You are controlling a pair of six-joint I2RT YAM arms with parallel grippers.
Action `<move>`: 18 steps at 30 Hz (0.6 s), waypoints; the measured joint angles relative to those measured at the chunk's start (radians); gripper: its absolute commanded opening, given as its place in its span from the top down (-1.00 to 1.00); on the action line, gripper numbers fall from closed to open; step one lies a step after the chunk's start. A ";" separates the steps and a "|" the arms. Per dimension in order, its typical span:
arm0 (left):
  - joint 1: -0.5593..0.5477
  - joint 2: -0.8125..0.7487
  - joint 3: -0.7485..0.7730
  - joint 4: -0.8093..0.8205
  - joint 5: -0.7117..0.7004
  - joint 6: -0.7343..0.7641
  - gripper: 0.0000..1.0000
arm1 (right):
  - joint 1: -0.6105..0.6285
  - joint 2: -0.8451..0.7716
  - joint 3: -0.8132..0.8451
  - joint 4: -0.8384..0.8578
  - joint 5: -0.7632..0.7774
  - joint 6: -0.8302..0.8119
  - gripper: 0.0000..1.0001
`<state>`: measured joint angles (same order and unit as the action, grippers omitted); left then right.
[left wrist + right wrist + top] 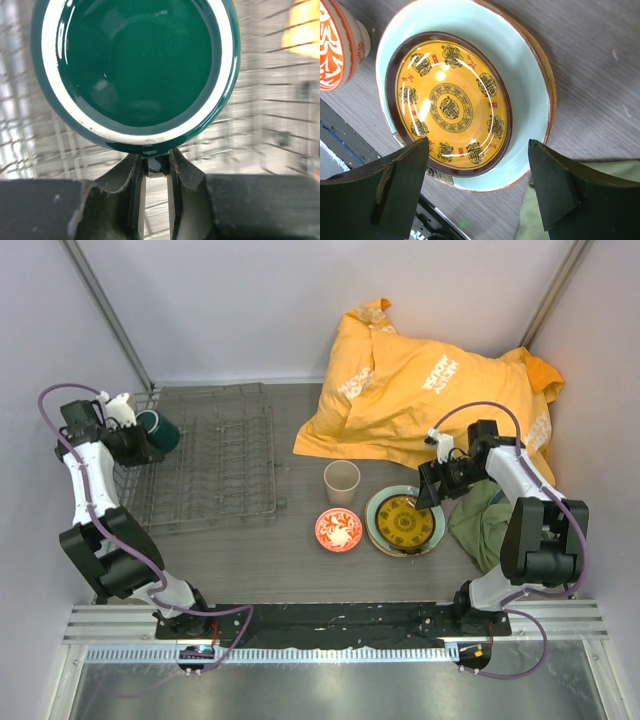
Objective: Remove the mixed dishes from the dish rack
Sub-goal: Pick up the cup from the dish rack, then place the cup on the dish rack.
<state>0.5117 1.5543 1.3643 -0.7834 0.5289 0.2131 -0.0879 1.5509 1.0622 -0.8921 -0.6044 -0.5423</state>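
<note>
The table [300,560] carries the dish rack [215,455] at the left of the top view, and its prongs look all free now. An orange cloth [420,390] lies crumpled at the upper right, with a green cloth [485,525] below it, half hidden under the right arm. Near the middle the pale green plate [374,512] lies flat with the small yellow plate [405,521] stacked inside it, I think to save place. The beige cup [341,482] stands upright, and the red-and-white bowl [338,530] sits just beside the plates. The dark green mug [160,430] is the last dish, above the rack's upper left corner, lying on its side. The left fingers [143,437] are nearly closed and pinch it low under the rim; whether on the handle, the wrist view does not show. The right fingers [428,495] stand wide apart above the stacked plates, holding nothing.
</note>
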 measured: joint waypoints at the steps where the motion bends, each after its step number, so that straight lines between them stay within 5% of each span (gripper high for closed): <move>1: 0.000 -0.004 0.026 -0.026 0.030 -0.002 1.00 | 0.003 -0.007 0.006 -0.002 0.000 0.000 -0.71; 9: 0.000 -0.007 0.187 -0.224 0.305 -0.021 1.00 | 0.069 -0.069 0.074 -0.021 0.011 0.027 -0.72; 18: -0.034 0.107 0.300 -0.420 0.632 -0.025 1.00 | 0.315 -0.187 0.234 0.131 0.001 0.219 -0.62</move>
<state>0.4782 1.6611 1.6646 -1.2037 1.1606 0.1883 0.2268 1.3636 1.2964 -0.7612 -0.6033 -0.3237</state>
